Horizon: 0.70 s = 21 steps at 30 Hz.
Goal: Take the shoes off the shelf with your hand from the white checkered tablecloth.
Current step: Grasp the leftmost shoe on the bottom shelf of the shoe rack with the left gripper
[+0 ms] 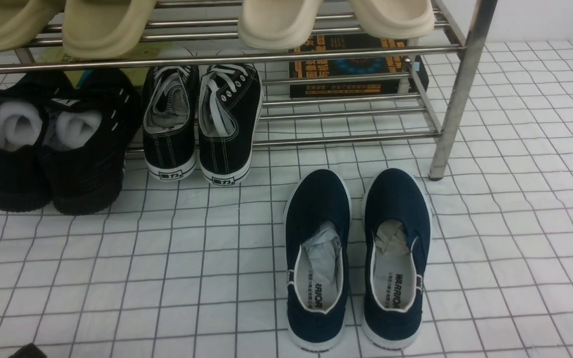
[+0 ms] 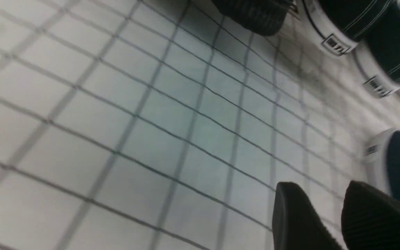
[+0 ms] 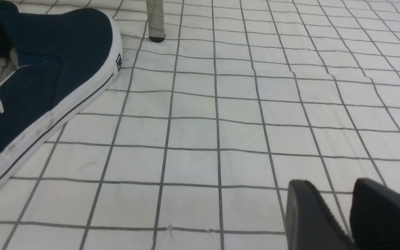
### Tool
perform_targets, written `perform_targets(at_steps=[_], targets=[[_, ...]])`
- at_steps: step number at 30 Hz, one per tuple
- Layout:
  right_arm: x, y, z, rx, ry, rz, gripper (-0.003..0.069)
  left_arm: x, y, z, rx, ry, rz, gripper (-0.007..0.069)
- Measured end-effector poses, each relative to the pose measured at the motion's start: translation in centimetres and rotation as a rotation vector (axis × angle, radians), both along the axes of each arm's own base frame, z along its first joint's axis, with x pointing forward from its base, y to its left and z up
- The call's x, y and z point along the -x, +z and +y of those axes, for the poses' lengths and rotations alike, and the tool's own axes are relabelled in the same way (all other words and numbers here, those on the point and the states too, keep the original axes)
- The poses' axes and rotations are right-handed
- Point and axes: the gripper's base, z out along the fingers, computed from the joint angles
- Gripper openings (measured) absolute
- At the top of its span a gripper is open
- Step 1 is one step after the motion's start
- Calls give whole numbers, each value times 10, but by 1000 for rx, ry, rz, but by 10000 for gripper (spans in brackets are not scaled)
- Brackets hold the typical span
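Here the shoes (image 1: 82, 174) point toes away into the shelf (image 1: 460, 89); left gripper (image 2: 325, 189) and right gripper (image 3: 335, 184) parted, empty.

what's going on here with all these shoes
Nothing is being held right now. The left gripper and the right gripper both hover open and empty over the white checkered tablecloth. The black mesh sneakers sit at the left end of the shelf, untouched, next to the black lace-ups. The navy pair lies on the cloth in front of the shelf.
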Motion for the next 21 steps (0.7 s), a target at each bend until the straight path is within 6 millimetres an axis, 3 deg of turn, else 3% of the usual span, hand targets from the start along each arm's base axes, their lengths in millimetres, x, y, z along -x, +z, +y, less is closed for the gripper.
perform_targets(at_steps=[4, 10, 12, 16, 21], targets=[[0, 0, 0, 0, 0, 0, 219, 0, 0, -6, 315, 32, 29, 241], [0, 0, 0, 0, 0, 0, 227, -1, 2, -6, 374, 45, 7, 233], [0, 0, 0, 0, 0, 0, 231, 0, 5, -6, 382, 43, 3, 187], [0, 0, 0, 0, 0, 0, 236, 4, 44, -6, 314, 12, -62, 45], [0, 0, 0, 0, 0, 0, 237, -10, 112, -4, 113, -4, 51, 1]])
